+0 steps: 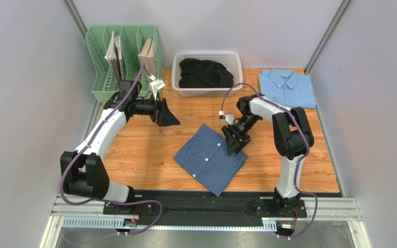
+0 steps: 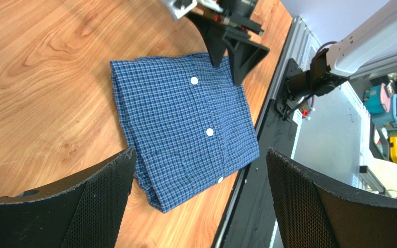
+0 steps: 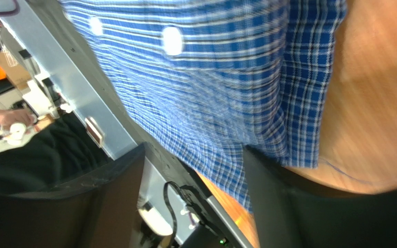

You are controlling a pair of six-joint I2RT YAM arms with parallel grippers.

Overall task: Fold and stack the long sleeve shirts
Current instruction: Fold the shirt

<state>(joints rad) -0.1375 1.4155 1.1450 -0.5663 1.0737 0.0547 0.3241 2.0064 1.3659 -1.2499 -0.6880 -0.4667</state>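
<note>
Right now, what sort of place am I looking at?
Probably a robotics lab cell: a wooden table boxed in by plain grey panels, an aluminium mounting rail, staged props like the white basket.

Wooden table (image 1: 149,139), light grain. Green slotted rack (image 1: 104,89) at far left corner, upright. Holds dark booklets (image 1: 114,54) in a left slot and tan-covered book (image 1: 147,53) in rightmost slot, both on edge and leaning slightly. White mesh basket (image 1: 207,92) near rack, to its right, at far edge. Filled with black garments (image 1: 206,73), bunched. Black strip (image 1: 174,199) along near edge of table. Aluminium rail (image 1: 81,209) just below strip. Grey walls (image 1: 24,77) on three sides. Blurred clutter beyond table in wrist views, too unclear to name.
</note>
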